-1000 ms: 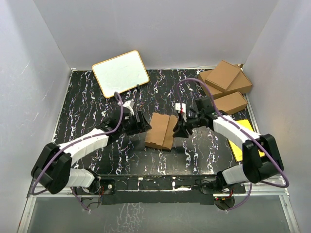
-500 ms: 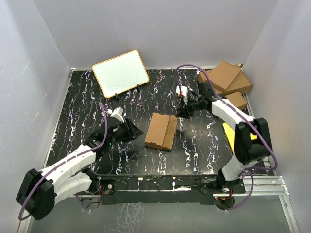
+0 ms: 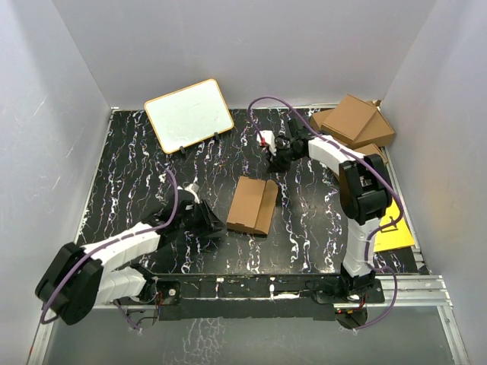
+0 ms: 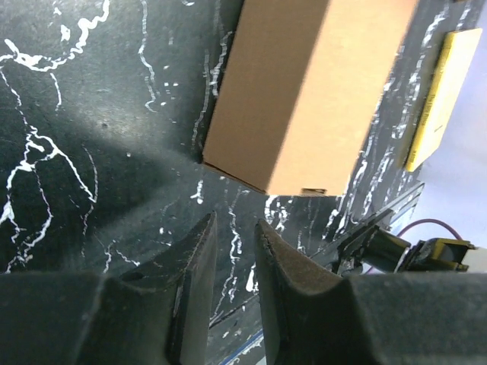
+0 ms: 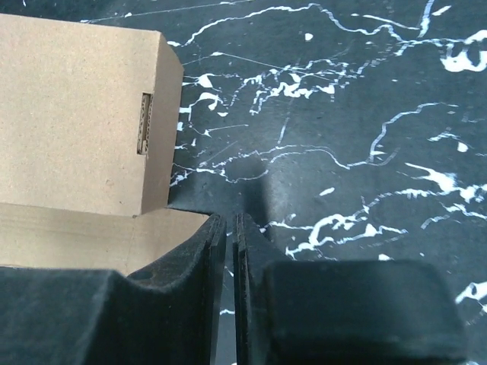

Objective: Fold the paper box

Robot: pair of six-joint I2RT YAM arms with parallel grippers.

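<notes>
Both claws: a second earlier they stood against the flanks of the paper box [image 3: 251, 204]; by this moment the right one had drawn off it, while the left was still close beside it.
Left claw [image 3: 213, 223]: nearest of all, at about 8 o'clock from the box and just short of its near left corner. It had slid back toward its own base. Its fingers [image 4: 194, 293] were all but together, with a slim gap and nothing between them.
Paper box: in the middle of the table [image 3: 137, 175], where it had been a second before, hardly shifted if at all. It lay free, with neither claw touching it. From above it read as a small closed carton with a crease down its length and its 3 o'clock side sloping lower.
Right claw [image 3: 276, 158]: beyond the box at about 1 o'clock, apart from it. It had swung from the box's 3 o'clock flank up toward the far side. Its fingers [image 5: 199, 266] were pressed nearly together and gripped nothing. Its wrist view showed a tab slot in the box's end wall and a lower panel beside it.
Far edge: a whiteboard [image 3: 189, 114] at 11 o'clock and stacked larger cartons [image 3: 351, 122] at 2 o'clock had not moved.
Meaning for the task: the closed, lowered claws near the box suggested more work on it was coming, and the box held its shape unaided. Whether the sloping side was fully tucked could not be told.
</notes>
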